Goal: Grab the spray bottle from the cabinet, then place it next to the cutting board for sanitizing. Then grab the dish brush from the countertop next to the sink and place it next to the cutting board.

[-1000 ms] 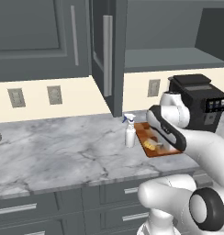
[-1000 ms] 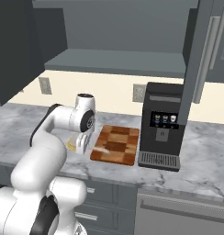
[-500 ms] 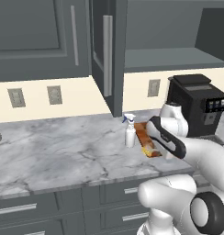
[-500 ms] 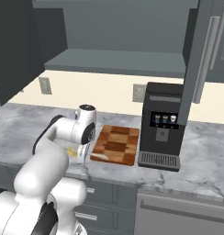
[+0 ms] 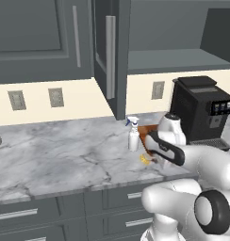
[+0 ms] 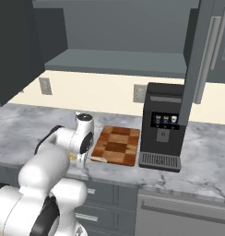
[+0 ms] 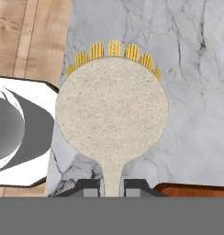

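Marble countertop point(image 5: 65, 155): dish brush point(image 7: 112, 114), perhaps touching.

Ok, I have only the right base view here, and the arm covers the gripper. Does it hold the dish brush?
Observer: Yes. In the hand view the gripper is shut on the handle of the dish brush.
Operator: And the spray bottle?
Observer: The left base view shows the spray bottle upright on the countertop, beside the cutting board.
Operator: Is the brush over the board?
Observer: No. In the hand view its head is over marble.
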